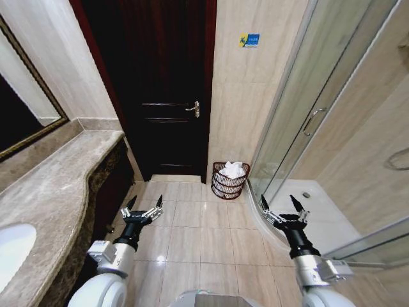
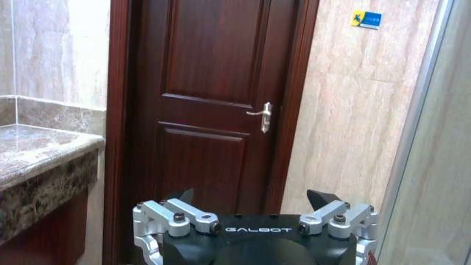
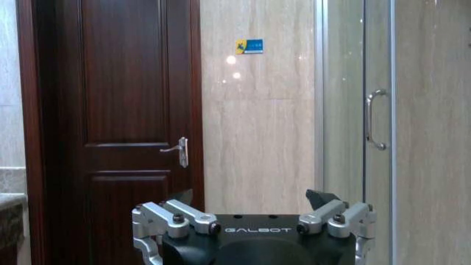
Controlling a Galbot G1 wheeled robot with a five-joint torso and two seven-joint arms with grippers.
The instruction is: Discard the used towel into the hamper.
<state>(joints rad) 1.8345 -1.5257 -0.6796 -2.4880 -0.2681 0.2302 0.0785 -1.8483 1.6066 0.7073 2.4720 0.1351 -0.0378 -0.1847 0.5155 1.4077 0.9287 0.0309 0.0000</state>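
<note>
Two grippers hang low over tiled floor (image 1: 192, 243), both spread wide, holding nothing: left gripper (image 1: 144, 205) beside marble desk (image 1: 51, 192), right gripper (image 1: 281, 203) near curved shower base (image 1: 319, 211). Farther on, hamper (image 1: 229, 181) stands on floor against beige wall, between dark wooden door (image 1: 163, 83) and glass shower door (image 1: 300, 121). White towel (image 1: 233, 169) lies bunched inside hamper, heaped above rim. Door shut, lever handle (image 1: 193, 108) silver. Blue sticker (image 1: 249, 40) high on wall.
</note>
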